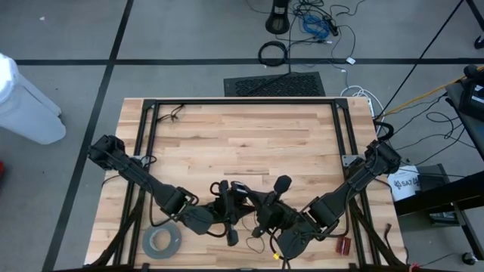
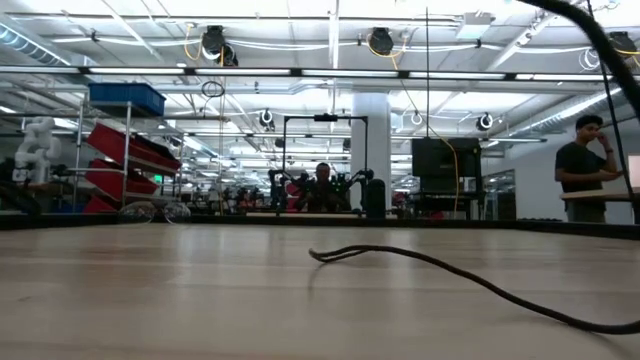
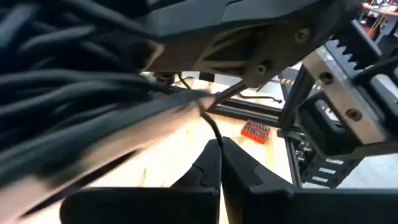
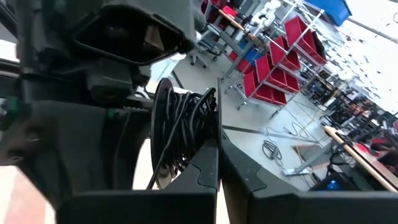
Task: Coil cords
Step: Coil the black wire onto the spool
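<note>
Jaws pressed together on both arms, high over the table's [image 1: 242, 132] near edge: left gripper [image 3: 219, 146] pinched on a single strand of the thin dark wire [image 3: 210, 121], right gripper [image 4: 217, 152] seemingly nipping the bundle of turns [image 4: 186, 127] already wound, with what may be the small black disc beside it. Held that close, probably, to keep the turns from springing apart while feeding slack from the loose tail [image 2: 450, 272] trailing across the wood. No tray or box seen for the coil; only a white bucket [image 1: 404, 183] off the table's left side, contents hidden.
</note>
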`<action>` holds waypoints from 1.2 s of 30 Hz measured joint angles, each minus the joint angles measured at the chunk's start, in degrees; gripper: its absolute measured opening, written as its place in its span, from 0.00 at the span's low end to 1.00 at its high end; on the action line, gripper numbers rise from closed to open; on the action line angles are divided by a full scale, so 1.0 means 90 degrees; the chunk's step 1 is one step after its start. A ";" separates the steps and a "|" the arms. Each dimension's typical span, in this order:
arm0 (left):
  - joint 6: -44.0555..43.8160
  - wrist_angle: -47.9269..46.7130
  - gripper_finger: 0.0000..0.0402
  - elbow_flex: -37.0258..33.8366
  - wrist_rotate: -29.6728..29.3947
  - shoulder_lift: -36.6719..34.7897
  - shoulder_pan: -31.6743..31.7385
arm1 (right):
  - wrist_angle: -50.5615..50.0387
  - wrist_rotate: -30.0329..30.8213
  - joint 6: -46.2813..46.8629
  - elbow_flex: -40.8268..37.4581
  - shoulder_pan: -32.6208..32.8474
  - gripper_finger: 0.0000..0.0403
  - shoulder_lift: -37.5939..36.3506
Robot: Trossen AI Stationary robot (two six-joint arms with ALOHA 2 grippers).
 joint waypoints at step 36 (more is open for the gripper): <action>0.0706 0.0375 0.46 -0.0010 -0.0189 0.0085 -0.0654 | 0.0254 -0.0448 -0.0604 0.0000 0.0928 0.00 -0.1225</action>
